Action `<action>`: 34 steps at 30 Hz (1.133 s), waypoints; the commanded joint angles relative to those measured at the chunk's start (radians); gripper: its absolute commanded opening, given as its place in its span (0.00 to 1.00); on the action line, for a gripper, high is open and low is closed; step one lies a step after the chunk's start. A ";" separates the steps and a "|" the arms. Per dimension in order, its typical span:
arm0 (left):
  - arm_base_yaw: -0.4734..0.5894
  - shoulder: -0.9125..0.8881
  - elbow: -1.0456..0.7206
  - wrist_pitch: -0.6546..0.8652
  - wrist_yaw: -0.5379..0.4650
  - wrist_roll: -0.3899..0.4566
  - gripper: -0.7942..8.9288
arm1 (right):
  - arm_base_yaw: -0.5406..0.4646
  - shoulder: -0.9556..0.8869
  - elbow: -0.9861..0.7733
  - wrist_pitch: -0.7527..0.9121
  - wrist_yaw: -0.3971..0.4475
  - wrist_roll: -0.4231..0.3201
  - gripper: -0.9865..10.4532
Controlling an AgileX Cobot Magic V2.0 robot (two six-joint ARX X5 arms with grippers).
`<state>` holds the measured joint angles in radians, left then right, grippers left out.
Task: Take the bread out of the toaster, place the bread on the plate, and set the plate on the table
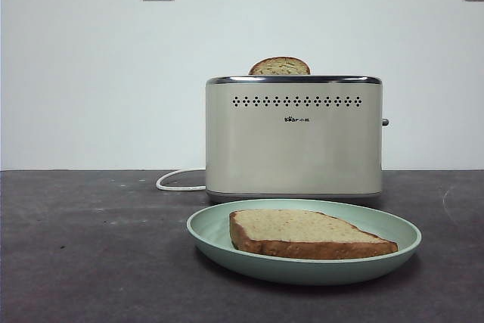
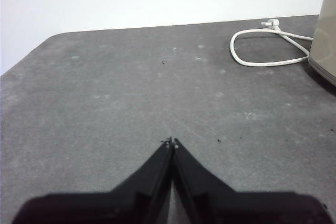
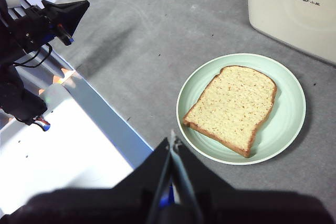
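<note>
Speckled tan bread (image 1: 302, 234) flat on mint-green plate (image 1: 219, 243).

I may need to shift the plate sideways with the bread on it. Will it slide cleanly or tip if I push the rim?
The plate looks shallow and wide, sitting flat on the table, so a low push should probably slide it, not tip it. The bread lies flat inside the raised rim and likely stays put. Pressing down on the rim might rock it.
</note>
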<state>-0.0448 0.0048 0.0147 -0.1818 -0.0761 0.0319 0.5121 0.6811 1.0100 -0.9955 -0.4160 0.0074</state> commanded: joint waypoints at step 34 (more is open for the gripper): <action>0.004 -0.003 -0.012 0.006 0.000 -0.010 0.08 | -0.309 -0.381 -0.533 0.715 0.031 -0.153 0.09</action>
<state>-0.0448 0.0048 0.0147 -0.1818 -0.0761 0.0319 0.2070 0.3119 0.5312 -0.3275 -0.3969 -0.1429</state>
